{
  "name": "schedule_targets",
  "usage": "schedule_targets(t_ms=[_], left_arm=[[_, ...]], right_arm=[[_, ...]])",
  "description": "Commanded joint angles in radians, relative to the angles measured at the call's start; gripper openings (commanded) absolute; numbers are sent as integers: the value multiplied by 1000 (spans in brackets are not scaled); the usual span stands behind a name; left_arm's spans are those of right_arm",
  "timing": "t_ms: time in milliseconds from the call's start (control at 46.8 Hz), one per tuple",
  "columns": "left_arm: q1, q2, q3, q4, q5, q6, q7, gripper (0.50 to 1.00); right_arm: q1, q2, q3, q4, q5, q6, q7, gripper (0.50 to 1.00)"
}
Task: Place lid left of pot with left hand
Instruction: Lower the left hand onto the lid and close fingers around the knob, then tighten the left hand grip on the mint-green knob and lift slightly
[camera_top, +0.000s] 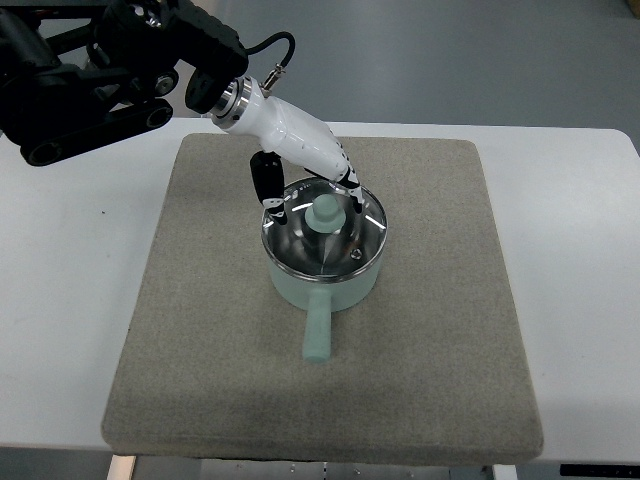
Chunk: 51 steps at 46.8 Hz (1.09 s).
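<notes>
A mint-green pot (325, 285) stands in the middle of a grey mat (200, 330), its handle (317, 330) pointing toward the near edge. A glass lid (300, 245) with a metal rim and a mint knob (325, 213) sits on the pot. My left hand (316, 207), white with dark fingers, reaches in from the upper left and hovers over the lid. Its thumb (269, 187) is at the lid's left rim and its other fingers (353, 192) are right of the knob. The fingers are spread on either side of the knob and not closed on it.
The mat lies on a white table (70, 300). The black left arm (90, 80) crosses the upper left corner. Bare mat shows left of the pot (210, 260) and right of it (450, 260).
</notes>
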Motion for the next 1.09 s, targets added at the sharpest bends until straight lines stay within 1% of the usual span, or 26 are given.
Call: schedule_targets(t_ms=[0, 64, 150, 214, 299, 555, 598, 705, 748, 769, 854, 897, 1047, 1068], left_arm=[[5, 0, -1, 6, 12, 1, 0, 846], [6, -1, -1, 7, 15, 4, 0, 827], [6, -6, -1, 19, 14, 7, 0, 821], [8, -9, -3, 29, 12, 7, 2, 789], [9, -21, -3, 35, 6, 7, 2, 780], [17, -31, -4, 35, 3, 7, 0, 780], [20, -37, -4, 35, 4, 9, 0, 774], [20, -40, -4, 36, 11, 9, 0, 705], [20, -40, -4, 36, 11, 9, 0, 686], [20, -40, -4, 35, 9, 9, 0, 664], [22, -40, -4, 36, 8, 9, 2, 632], [22, -40, -4, 35, 6, 9, 2, 628], [22, -40, -6, 35, 4, 9, 2, 521], [22, -40, -6, 35, 6, 9, 2, 514]], right_arm=[[0, 0, 1, 0, 0, 0, 0, 921], [0, 0, 1, 0, 0, 0, 0, 924], [0, 0, 1, 0, 0, 0, 0, 923], [0, 0, 1, 0, 0, 0, 0, 923], [0, 0, 1, 0, 0, 0, 0, 923], [0, 0, -1, 0, 0, 0, 0, 921], [0, 0, 1, 0, 0, 0, 0, 921], [0, 0, 1, 0, 0, 0, 0, 921], [0, 0, -1, -1, 0, 0, 0, 921], [0, 0, 1, -1, 0, 0, 0, 923], [0, 0, 1, 0, 0, 0, 0, 923], [0, 0, 1, 0, 0, 0, 0, 921], [0, 0, 1, -1, 0, 0, 0, 921], [0, 0, 1, 0, 0, 0, 0, 923]])
